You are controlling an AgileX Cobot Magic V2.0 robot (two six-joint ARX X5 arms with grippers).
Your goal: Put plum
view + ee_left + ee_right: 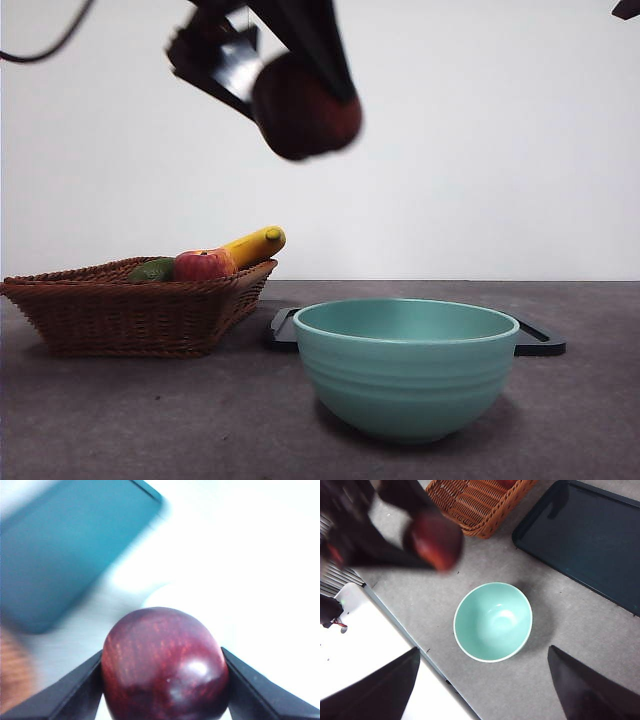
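The plum [305,112] is dark maroon and glossy, and it hangs high in the air, above and to the left of the teal bowl [406,366]. My left gripper [165,680] is shut on the plum [165,665], one black jaw pressing each side. From the right wrist view the plum [436,541] and the blurred left arm show beside the bowl [493,621]. My right gripper [482,682] is open, high above the table, holding nothing; in the front view it is only a black tip at the top right corner.
A wicker basket [130,310] at the left holds a banana [255,244], a red-yellow apple [203,265] and a green fruit [152,270]. A dark tray [535,338] lies flat behind the bowl. A white surface [365,650] borders the table edge.
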